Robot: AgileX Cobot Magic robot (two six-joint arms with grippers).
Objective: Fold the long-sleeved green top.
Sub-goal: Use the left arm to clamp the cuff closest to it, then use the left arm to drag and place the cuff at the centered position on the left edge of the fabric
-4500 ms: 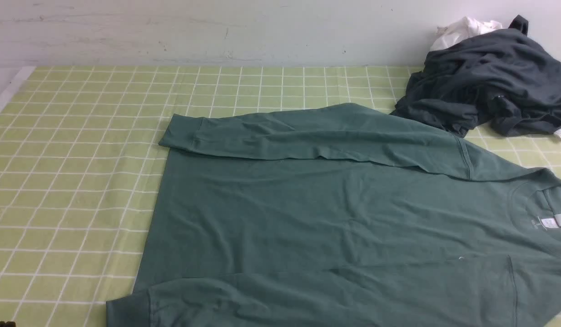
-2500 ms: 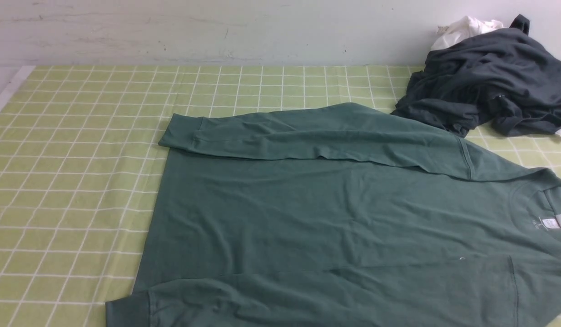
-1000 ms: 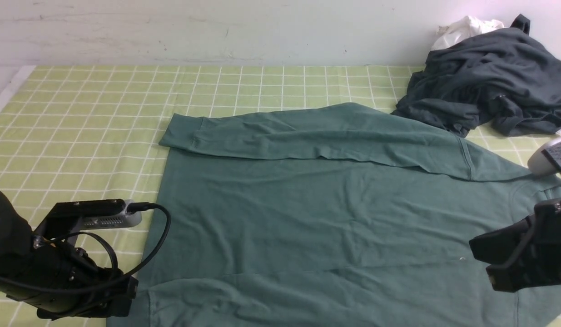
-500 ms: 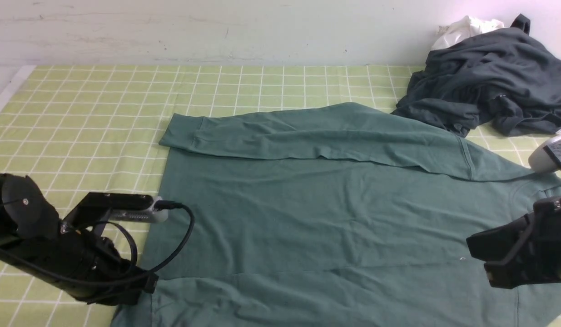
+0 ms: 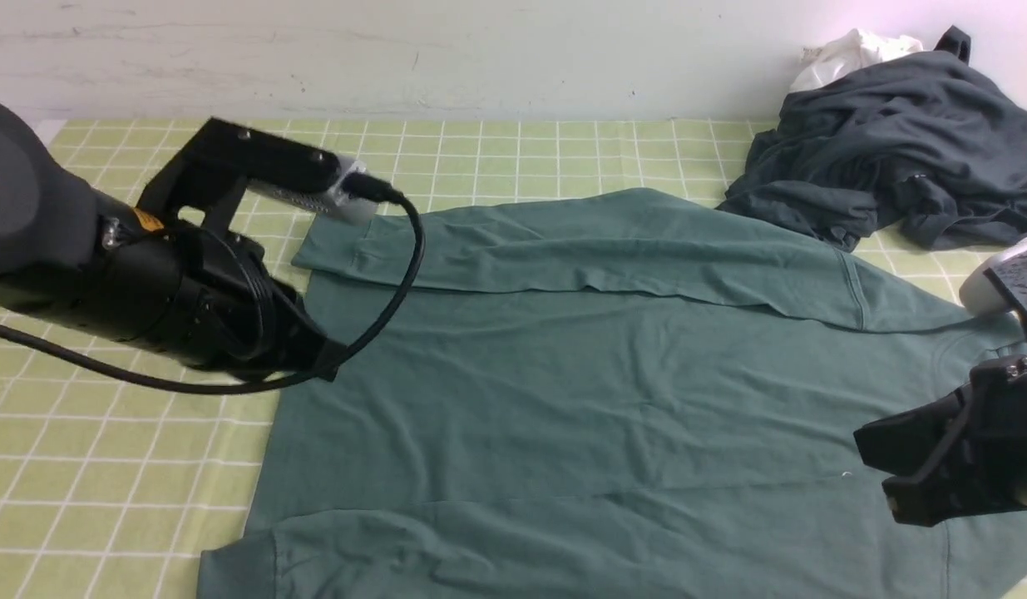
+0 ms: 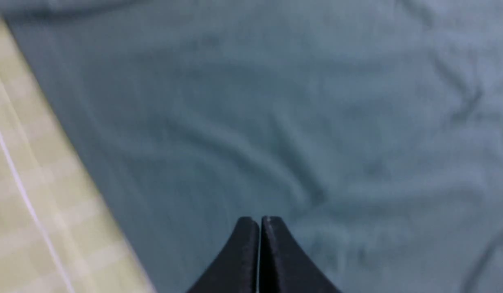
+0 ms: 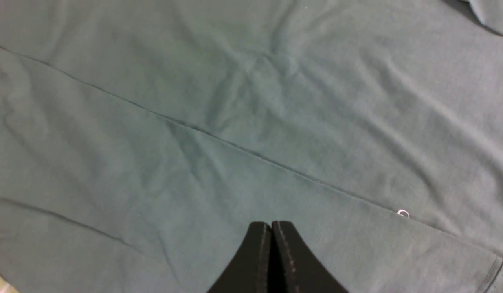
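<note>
A: Since the top lies spread flat on the worktop, how would it handle?

B: Soft, light, limp; it likely sags, so pinching an outer edge suits it. The left fingers and right fingers, 2 pairs, are pressed together, holding nothing.

Pale wall, scuffed and marked, behind the surface. Surface covered by yellow-green cloth with white grid lines. Lighting even.

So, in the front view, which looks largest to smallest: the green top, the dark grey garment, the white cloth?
1. green top
2. dark grey garment
3. white cloth, partly hidden, true size unsure
</note>
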